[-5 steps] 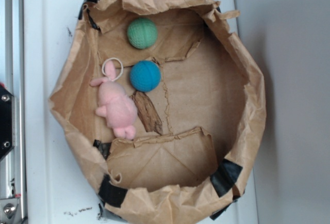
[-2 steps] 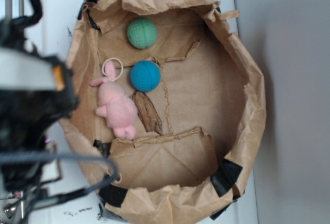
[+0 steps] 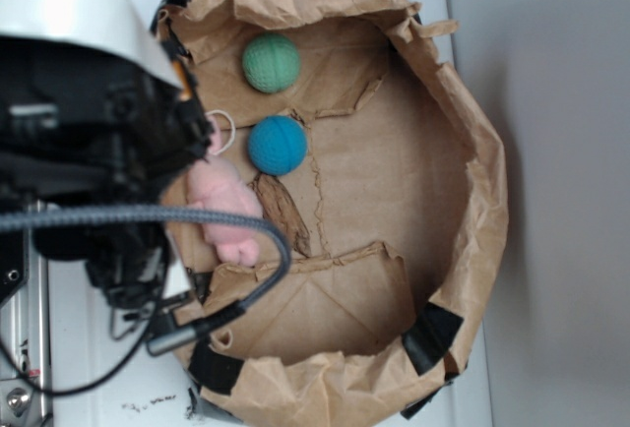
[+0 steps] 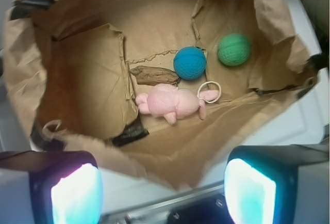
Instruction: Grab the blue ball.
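— Where does the small teal-blue ribbed ball (image 3: 277, 145) sit?

— On the floor of the crumpled brown paper bag (image 3: 463, 142) that is rolled open like a basin on the white surface (image 3: 98, 14). The ball lies free, toward the middle of the bag floor, with nothing gripping it.

— What lies around it?

— A light green knitted ball (image 3: 271, 63) rests near it, apart from it, closer to the bag's wall. The pink plush toy (image 3: 228, 213) with a white loop (image 3: 224, 130) at its head lies just beside the teal-blue ball; the wrist view shows the loop (image 4: 210, 91) just below the ball (image 4: 190, 63), though whether they touch cannot be told. A dark brown leaf-shaped scrap (image 3: 283, 214) lies flat on the bag floor between the toy and the ball.

— And the arm?

— In the exterior view the black and white robot arm (image 3: 89, 122) fills the left side, blurred, covering the bag's left rim and part of the toy. A grey braided cable (image 3: 148, 215) loops off it.

— How do the jaws stand?

— In the wrist view the gripper (image 4: 162, 193) shows its two fingers (image 4: 75, 195) at the lower corners, spread wide with nothing between them. They sit outside the bag, over its near rim, well apart from the ball.
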`<state>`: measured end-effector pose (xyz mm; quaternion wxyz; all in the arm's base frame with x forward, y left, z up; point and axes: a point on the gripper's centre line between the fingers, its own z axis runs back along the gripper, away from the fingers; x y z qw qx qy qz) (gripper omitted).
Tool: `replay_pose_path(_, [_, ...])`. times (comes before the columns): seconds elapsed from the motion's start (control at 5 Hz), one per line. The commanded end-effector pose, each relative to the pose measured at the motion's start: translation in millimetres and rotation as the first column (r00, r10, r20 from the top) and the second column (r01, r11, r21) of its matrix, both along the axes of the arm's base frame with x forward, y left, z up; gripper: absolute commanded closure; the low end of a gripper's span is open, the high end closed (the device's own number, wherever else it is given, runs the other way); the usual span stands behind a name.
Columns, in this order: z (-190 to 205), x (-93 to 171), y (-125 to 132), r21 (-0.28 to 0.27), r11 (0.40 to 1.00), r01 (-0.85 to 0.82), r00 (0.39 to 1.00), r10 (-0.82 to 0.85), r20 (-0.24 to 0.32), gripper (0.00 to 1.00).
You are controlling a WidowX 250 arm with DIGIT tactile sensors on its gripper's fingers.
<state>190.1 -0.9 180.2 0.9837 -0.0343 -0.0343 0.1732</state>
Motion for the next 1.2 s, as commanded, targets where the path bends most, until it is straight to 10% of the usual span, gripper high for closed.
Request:
replay_pose_path(0.0, [-19, 22, 3, -0.016, 0.978, -0.210, 0.978, 0.210, 0.011, 0.00])
replay_pose_path(1.0, [-27, 54, -4, 0.004, 0.970, -0.243, 0.970, 0.243, 0.020, 0.00])
